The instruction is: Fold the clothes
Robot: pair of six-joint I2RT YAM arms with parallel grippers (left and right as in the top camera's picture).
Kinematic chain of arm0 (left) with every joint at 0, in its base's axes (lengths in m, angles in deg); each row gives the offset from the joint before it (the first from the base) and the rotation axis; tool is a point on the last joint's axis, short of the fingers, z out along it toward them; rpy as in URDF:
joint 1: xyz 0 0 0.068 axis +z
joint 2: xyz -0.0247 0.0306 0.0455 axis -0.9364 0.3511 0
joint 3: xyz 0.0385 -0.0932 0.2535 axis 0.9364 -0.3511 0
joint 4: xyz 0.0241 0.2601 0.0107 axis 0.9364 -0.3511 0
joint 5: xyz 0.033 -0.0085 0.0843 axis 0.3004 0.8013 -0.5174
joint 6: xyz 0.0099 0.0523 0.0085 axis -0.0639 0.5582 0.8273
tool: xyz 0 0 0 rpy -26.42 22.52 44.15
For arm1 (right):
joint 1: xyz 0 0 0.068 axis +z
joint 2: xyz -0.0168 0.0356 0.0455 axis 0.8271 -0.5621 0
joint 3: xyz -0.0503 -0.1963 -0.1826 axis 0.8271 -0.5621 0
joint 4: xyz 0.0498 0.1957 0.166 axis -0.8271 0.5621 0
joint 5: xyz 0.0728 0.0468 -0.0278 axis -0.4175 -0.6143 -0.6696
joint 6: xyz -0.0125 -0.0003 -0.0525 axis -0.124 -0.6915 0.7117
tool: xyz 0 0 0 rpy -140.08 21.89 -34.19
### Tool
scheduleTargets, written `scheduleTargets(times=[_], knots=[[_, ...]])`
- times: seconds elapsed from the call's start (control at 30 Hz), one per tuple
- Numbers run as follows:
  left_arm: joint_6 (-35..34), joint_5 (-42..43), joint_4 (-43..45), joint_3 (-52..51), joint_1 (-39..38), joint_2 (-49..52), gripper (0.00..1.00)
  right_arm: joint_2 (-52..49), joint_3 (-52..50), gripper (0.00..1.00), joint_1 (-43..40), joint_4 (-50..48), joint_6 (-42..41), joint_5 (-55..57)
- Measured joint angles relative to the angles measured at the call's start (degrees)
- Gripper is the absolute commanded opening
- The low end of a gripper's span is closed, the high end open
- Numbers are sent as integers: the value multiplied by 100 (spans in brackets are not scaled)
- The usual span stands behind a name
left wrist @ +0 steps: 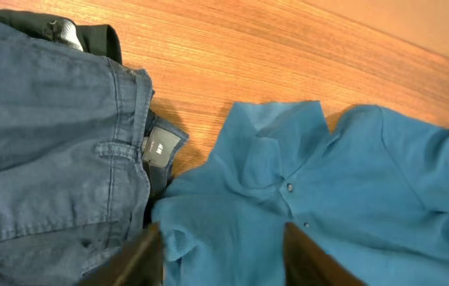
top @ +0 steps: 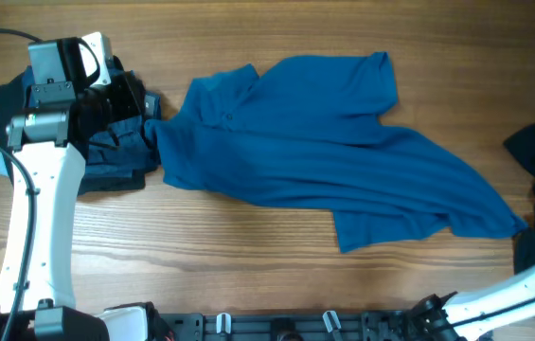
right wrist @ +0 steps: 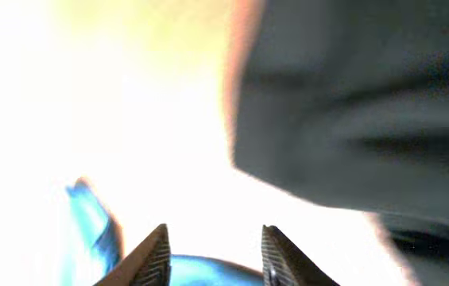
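The blue polo shirt [top: 324, 142] lies rumpled across the bench [top: 248, 256], collar under the left hand [left wrist: 220, 238], which like the right hand [right wrist: 212, 238] is released and empty; each should pinch a hem and draw it flat.

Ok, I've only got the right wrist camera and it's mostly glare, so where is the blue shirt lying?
Observer: The blue polo shirt lies spread and rumpled across the middle of the table, collar toward the left arm.
Operator: Anything next to the collar?
Observer: Dark blue-grey trousers, waistband toward the shirt.
Operator: And the left jaws?
Observer: They stand apart well above the shirt near its collar, with nothing visibly pinched.
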Motion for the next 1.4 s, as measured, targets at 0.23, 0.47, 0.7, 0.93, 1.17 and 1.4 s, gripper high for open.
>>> scheduleTargets(times=[0.23,0.47,0.7,0.93,1.17,1.4], knots=[[162,28,-85,0,-691,-267,64,0,0,66,3134,-411,765,37],[184,149,-839,2,-1690,-271,54,0,0,72,4850,-553,503,2544],[247,315,-813,-55,-3508,516,68,7,0,73,4028,31,527,1987],[269,916,-350,-153,-5788,2570,80,472,0,76,3298,308,457,1156],[92,1158,-404,-144,-6365,2942,96,549,0,76,3145,629,367,1047],[-1174,1318,612,-129,-6030,2942,68,549,0,76,3145,702,369,1043]])
